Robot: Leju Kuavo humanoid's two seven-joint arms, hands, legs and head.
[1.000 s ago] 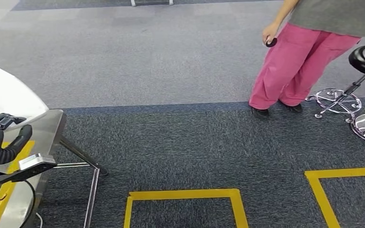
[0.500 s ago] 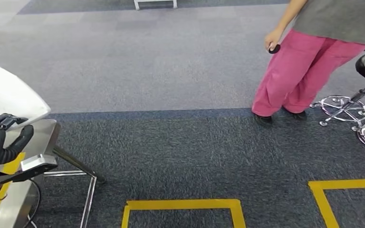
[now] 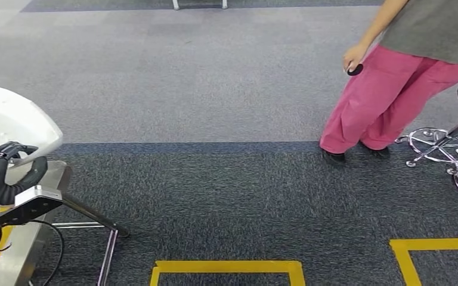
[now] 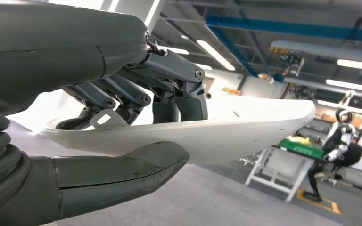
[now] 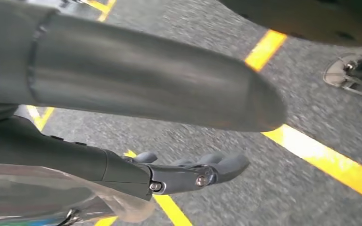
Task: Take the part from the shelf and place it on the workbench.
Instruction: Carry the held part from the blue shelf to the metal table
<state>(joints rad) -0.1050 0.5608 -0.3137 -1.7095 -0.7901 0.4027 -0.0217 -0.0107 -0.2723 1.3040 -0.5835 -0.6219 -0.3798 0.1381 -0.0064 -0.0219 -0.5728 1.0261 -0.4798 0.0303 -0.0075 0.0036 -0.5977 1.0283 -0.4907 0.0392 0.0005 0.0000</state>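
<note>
The whole head view has shifted, so the camera has moved. At the left edge the left hand (image 3: 0, 179) grips the white curved part (image 3: 9, 122), thumb beneath, fingers (image 4: 169, 89) above. The right hand (image 5: 188, 174) hangs over grey carpet (image 3: 214, 179), holding nothing, fingers extended.

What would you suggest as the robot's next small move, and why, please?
Probably keep turning toward the workbench without loosening the grip: the left hand holds the white part between thumb and fingers, the head view faces carpet and a person, and no workbench surface is ahead.
</note>
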